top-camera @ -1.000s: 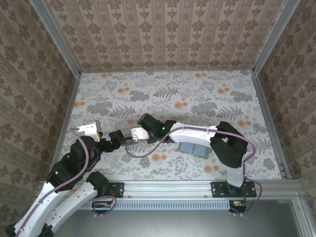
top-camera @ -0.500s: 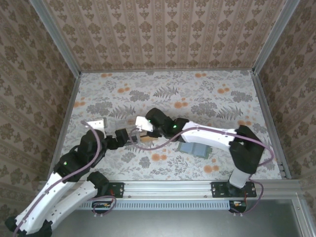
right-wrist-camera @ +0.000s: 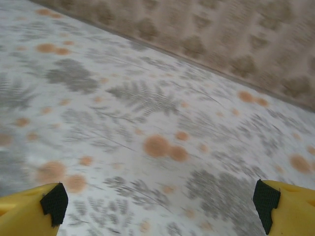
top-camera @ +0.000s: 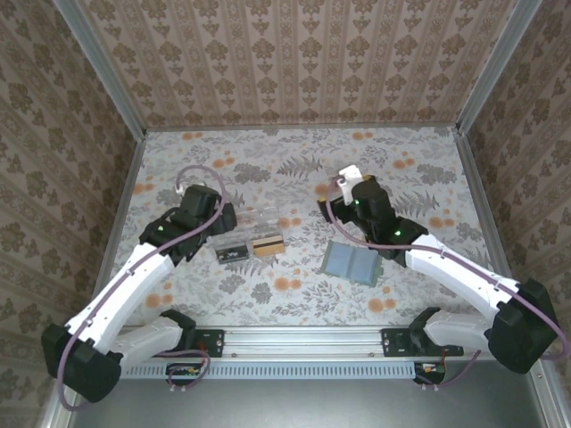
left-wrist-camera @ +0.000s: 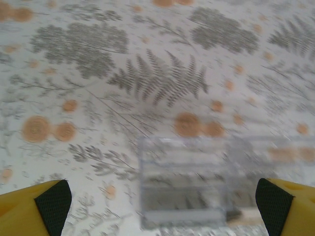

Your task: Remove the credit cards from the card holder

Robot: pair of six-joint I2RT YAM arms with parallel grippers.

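Two credit cards lie flat side by side on the table in the top view, a black one and a tan-orange one. The card holder lies open to their right, blue-grey inside up. My left gripper hovers just left of and behind the cards, open; in the left wrist view nothing sits between its fingertips. My right gripper hangs behind the card holder, open and empty; in the right wrist view there is bare table below it.
A clear plastic case rests just behind the cards, and it shows blurred ahead of the left fingers. Patterned walls close the table on three sides, with a metal rail along the near edge.
My right gripper opened and drew back from the cards to the right, leaving the tan-orange card beside the black one. My left arm lowered and moved back.
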